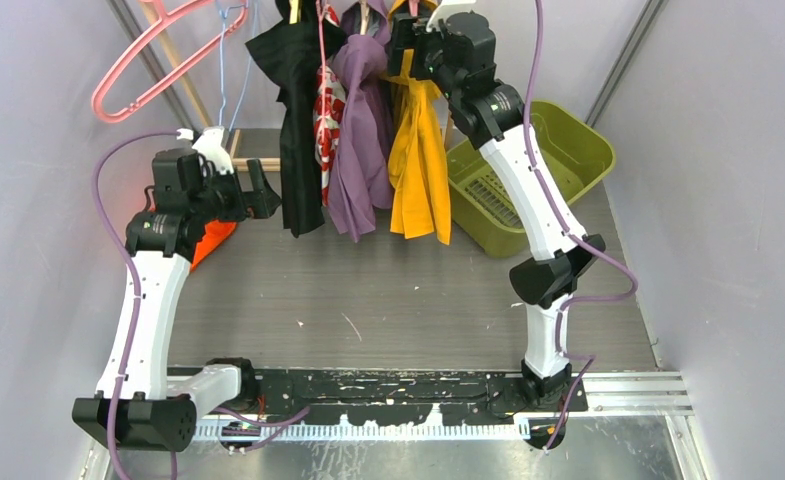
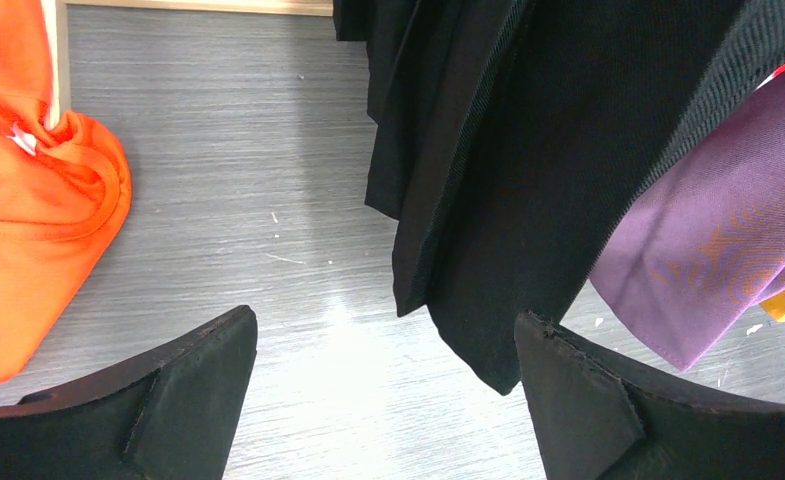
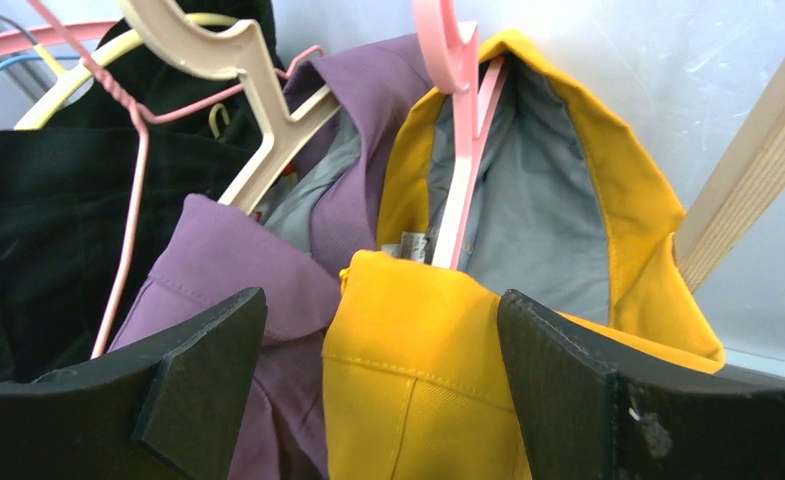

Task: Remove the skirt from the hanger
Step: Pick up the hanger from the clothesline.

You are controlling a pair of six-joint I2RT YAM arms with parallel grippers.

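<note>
Top view: the yellow skirt (image 1: 420, 170) hangs at upper centre, with the right gripper (image 1: 406, 45) at its top. Left wrist: the left gripper (image 2: 388, 400) is wide open and empty over the surface (image 2: 268, 200). Right wrist: the gripper is wide open astride the skirt's waist, at frame centre on a pink hanger (image 3: 458, 150).

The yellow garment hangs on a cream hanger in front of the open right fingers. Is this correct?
Only the hanger is wrong: the right wrist view shows the yellow garment on a pink hanger, in front of the open right fingers.
</note>
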